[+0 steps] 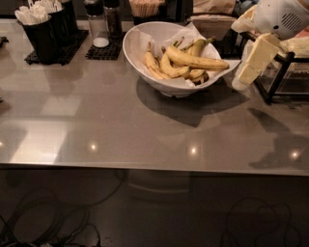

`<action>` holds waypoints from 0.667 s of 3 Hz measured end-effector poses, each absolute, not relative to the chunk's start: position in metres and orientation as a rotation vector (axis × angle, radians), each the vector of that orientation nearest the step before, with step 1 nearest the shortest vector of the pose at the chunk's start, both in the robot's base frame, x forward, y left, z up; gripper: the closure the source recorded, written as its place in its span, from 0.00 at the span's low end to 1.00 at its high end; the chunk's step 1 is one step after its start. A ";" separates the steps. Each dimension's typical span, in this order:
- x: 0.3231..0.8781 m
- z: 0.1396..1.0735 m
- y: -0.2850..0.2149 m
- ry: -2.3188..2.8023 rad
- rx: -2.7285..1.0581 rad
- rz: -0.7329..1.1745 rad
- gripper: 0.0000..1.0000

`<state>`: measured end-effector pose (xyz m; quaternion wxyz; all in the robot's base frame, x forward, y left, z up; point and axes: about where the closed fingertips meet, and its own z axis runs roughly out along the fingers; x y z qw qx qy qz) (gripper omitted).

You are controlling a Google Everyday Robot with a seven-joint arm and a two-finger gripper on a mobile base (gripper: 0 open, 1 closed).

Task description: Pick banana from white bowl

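The white bowl (131, 46), lined with white paper, stands on the grey table at the back centre. It holds several yellow bananas. The banana (198, 61), the longest and nearly straight one, lies across the top of the pile with its end pointing right. My gripper (240, 83), with cream-coloured fingers under a white arm housing, hangs at the right, just outside the bowl's right rim. It is a little above the rim and holds nothing that I can see.
A black wire rack (282, 72) stands right behind the gripper. A black caddy of white utensils (41, 31), salt and pepper shakers (99, 24) on a black mat and a toothpick cup (145, 7) line the back. The table's front edge (145, 166) runs across below.
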<state>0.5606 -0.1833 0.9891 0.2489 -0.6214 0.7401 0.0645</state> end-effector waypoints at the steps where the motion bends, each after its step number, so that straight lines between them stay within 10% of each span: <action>1: 0.606 0.990 -0.174 1.956 -1.678 0.224 0.00; 2: 0.608 0.989 -0.173 1.953 -1.676 0.223 0.00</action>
